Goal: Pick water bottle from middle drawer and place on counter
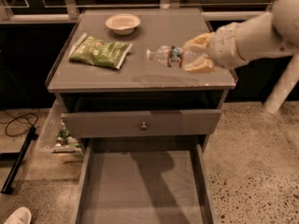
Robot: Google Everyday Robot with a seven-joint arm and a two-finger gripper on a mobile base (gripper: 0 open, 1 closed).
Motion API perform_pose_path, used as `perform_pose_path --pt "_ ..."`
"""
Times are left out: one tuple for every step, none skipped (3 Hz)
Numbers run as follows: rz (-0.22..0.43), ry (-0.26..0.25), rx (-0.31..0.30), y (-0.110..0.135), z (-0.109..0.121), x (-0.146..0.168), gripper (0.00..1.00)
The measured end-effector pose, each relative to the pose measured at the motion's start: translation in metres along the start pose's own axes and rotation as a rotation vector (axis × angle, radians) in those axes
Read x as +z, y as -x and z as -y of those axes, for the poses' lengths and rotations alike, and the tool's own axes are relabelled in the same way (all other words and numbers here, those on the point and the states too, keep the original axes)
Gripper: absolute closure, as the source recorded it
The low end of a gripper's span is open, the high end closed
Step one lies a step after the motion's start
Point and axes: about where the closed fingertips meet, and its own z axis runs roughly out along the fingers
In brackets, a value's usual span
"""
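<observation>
My gripper (pixel 197 54) comes in from the right and is shut on the water bottle (pixel 169 56), a small clear bottle with a white cap and a coloured label band. The bottle lies sideways, cap pointing left, held a little above the right part of the grey counter (pixel 154 80); its shadow falls on the counter near the front edge. The middle drawer (pixel 140 190) is pulled out wide below, its flat grey floor bare.
A green snack bag (pixel 99 52) lies on the counter's left side. A small cream bowl (pixel 123 23) stands at the counter's back. A grey drawer front with a round knob (pixel 144 125) sits below the counter. A cable and black stand lie on the floor at left.
</observation>
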Motion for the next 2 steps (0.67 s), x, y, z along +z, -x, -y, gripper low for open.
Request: perform_pose_path --pt "0.016 0.048 -0.012 0.005 0.041 0.026 1.0" --pt "0.026 0.087 0.021 -0.004 0.073 0.051 1.0"
